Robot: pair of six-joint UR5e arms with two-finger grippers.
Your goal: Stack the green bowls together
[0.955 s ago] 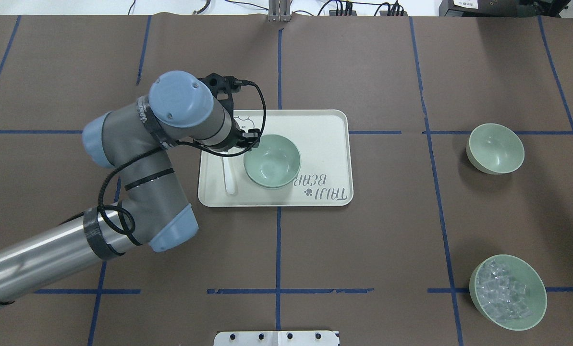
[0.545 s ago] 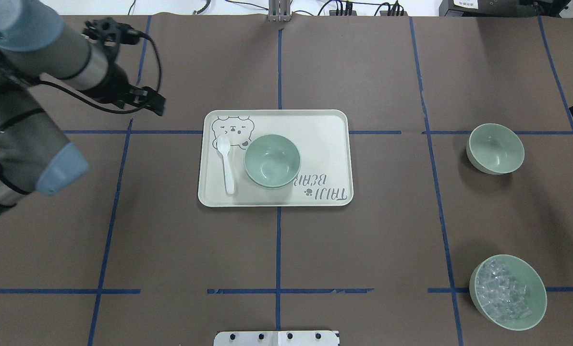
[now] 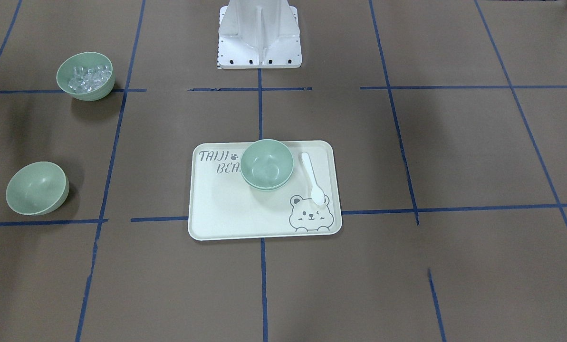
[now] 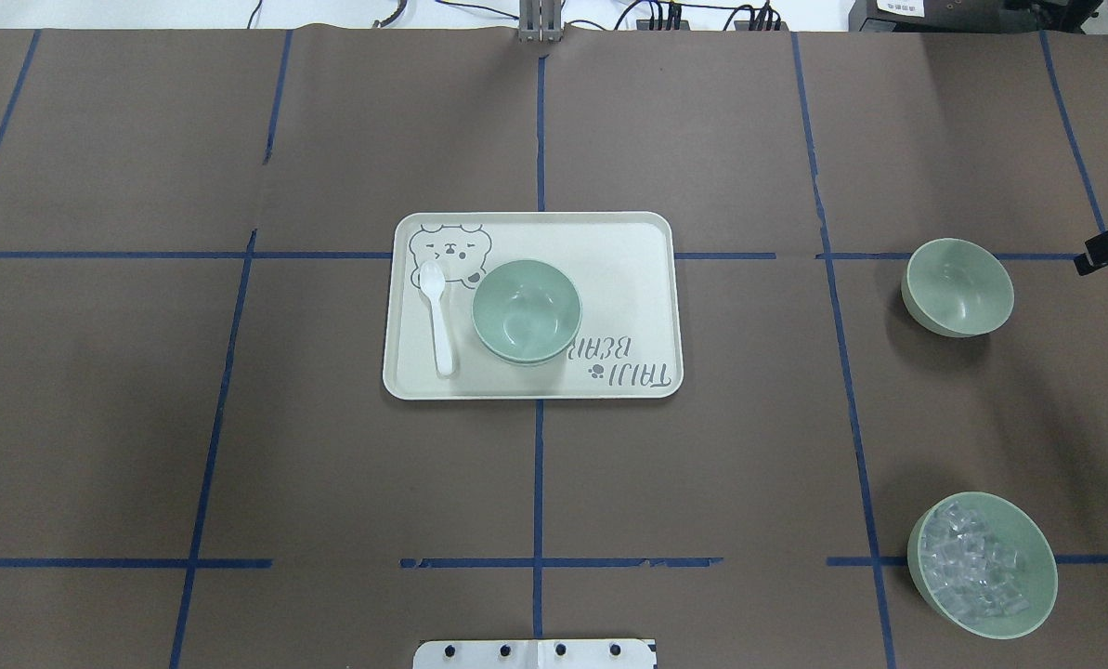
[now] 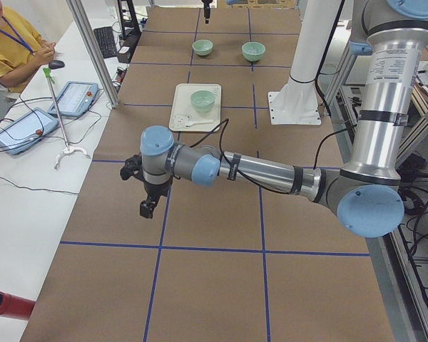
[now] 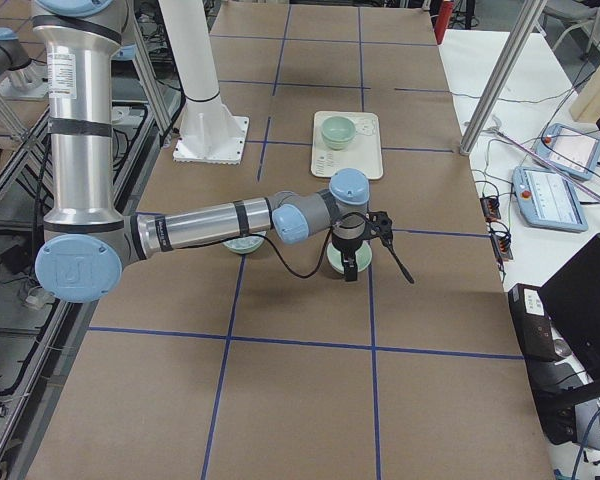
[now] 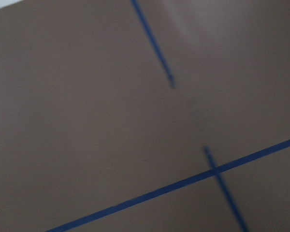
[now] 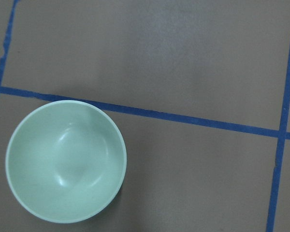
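Green bowls, nested pair (image 4: 526,311): upright on the cream tray (image 4: 628,243) at mid-table, 1 rim showing under the other. Same spot as 1 s ago.
Single green bowl (image 4: 958,286): upright and empty on bare table, far to the robot's right, well apart from the tray. Unmoved.
Left gripper (image 5: 147,203): 1 s ago at the nested pair's rim, now gone from the overhead view. It hangs over bare table near the left end, nothing visibly in it. Finger spread: cannot tell.
Right gripper (image 6: 365,255): a black part now reaches further into the overhead view, just beside the single green bowl. Finger spread: cannot tell. Hold: holding nothing.
Writing: the tray reads "TAIJI BEAR", with a paw print and a bear drawing (image 3: 310,213).
White spoon (image 4: 439,321): on the tray beside the pair.
Bowl of clear cubes (image 4: 981,564): unmoved.
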